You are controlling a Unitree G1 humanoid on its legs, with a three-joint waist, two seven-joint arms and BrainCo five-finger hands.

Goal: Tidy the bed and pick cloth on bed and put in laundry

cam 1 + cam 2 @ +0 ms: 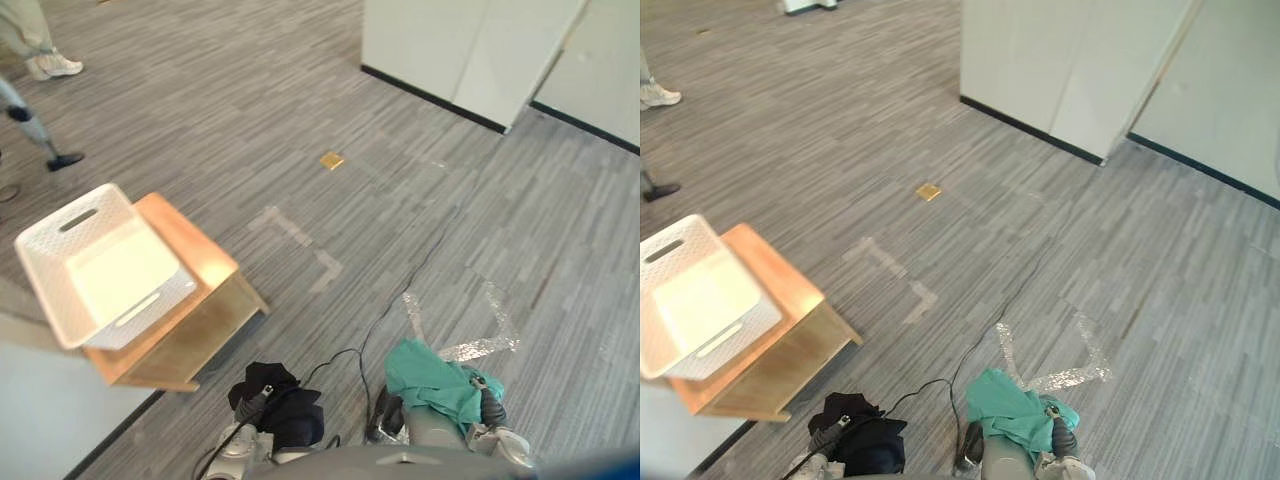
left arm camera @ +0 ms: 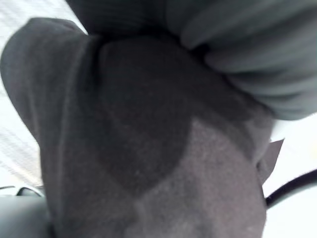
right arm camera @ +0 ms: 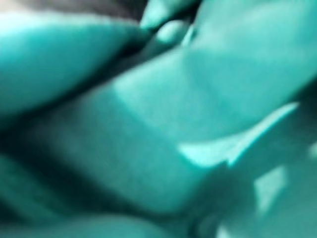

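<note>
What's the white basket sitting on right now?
The white basket sits on a small wooden table; bare tabletop shows beside it. The tabletop under the basket is covered, so anything there cannot be seen.

Black cloth [image 2: 148, 158] bunched close against left hand [image 2: 257, 64], ribbed cover showing.

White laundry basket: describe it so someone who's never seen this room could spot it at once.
On the grey striped carpet floor, to the robot's left, stands a low light-wood table. On its top sits the white rectangular plastic basket with perforated walls and slot handles. Unlike the crumpled black cloth and teal cloth nearby, it is rigid and white.
</note>
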